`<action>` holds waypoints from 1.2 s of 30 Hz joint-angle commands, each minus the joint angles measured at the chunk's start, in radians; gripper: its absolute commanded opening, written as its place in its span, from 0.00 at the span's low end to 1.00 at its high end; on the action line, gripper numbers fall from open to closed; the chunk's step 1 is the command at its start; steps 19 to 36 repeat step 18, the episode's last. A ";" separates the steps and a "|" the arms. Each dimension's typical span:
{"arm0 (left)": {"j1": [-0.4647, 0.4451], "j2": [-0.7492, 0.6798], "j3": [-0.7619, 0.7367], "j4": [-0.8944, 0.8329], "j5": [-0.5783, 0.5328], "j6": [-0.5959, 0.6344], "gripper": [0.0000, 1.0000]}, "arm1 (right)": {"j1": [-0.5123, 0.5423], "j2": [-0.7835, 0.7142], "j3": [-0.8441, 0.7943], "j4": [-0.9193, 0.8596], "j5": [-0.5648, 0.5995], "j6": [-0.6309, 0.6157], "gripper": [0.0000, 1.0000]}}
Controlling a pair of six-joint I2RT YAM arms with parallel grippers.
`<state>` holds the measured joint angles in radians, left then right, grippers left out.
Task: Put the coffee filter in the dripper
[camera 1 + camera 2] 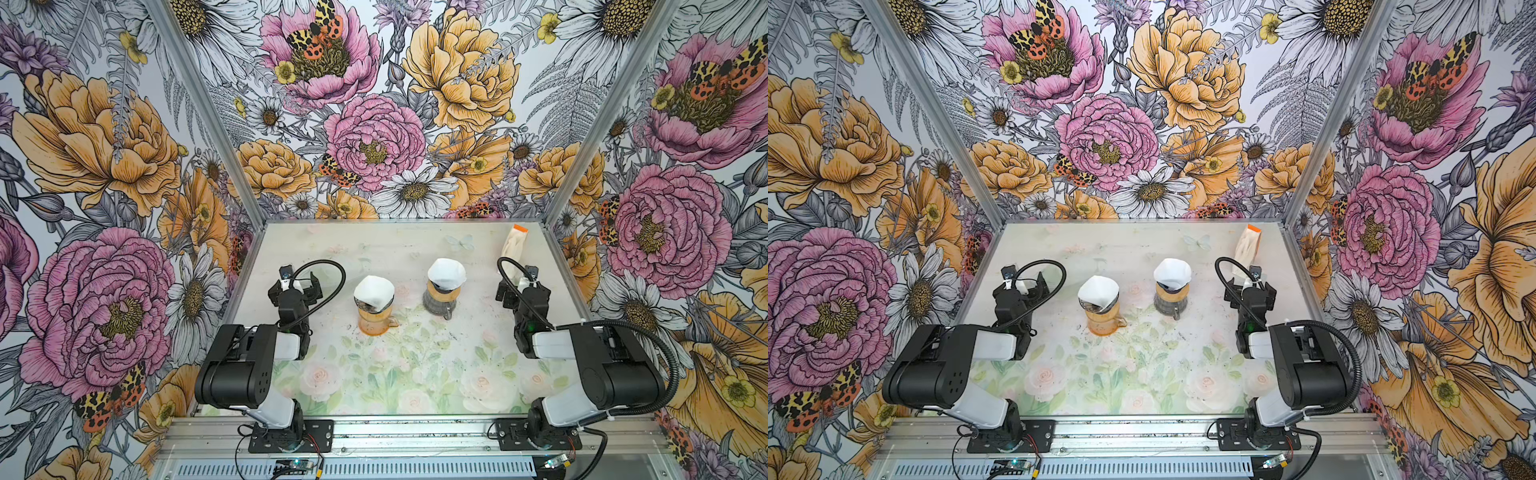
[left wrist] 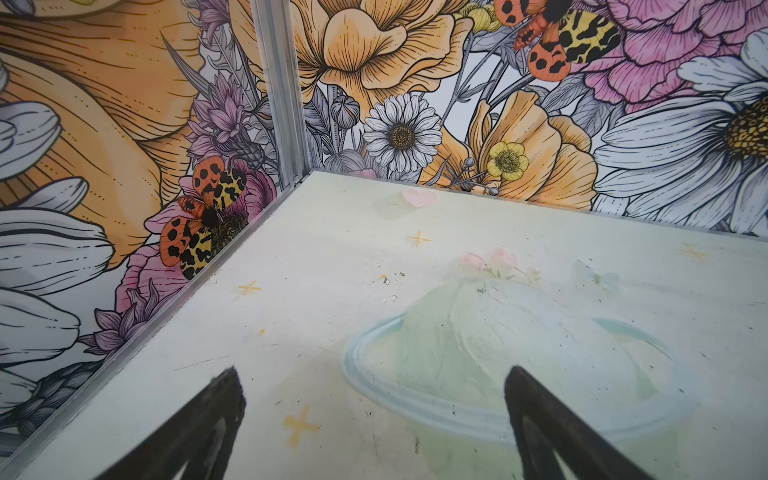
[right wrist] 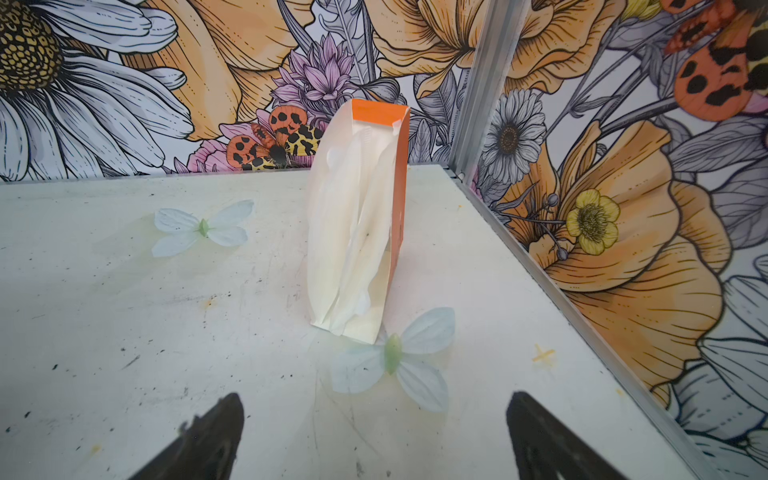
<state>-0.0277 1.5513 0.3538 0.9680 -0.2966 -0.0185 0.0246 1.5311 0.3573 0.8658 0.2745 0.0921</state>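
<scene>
While both arms rest folded at their own sides of the worktop [image 1: 415, 249], you can see the left fingers [image 2: 208, 424] spread wide with nothing between them, poised over a bare patch near the far left corner. Your right fingers [image 3: 540, 432] are spread just as wide and likewise hold nothing. They face the packet of filters [image 3: 353, 232], a pale pouch with an orange top that stands upright near the far right corner, apart from the fingertips.

In both top views two vessels stand between the arms, well apart from either set of fingers. The amber glass dripper [image 1: 376, 322] is the nearer one, on the left. A white coffee filter [image 1: 373, 291] sits in its mouth, opened into a cone and rising above the rim. The grey dripper [image 1: 440, 305], which has a wooden collar, stands a little farther back and to the right. A second white filter [image 1: 446, 272] is seated in its top the same way. You can also make out dark specks [image 1: 432, 332] scattered over the worktop around both vessels.
</scene>
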 commanded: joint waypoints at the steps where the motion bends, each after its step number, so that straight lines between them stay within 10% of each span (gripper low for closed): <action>1: 0.007 0.000 0.007 0.002 0.024 0.003 0.99 | -0.008 0.006 0.022 0.024 -0.013 0.007 0.99; 36: 0.001 0.000 0.011 -0.002 0.020 0.011 0.99 | -0.008 0.004 0.021 0.024 -0.013 0.007 1.00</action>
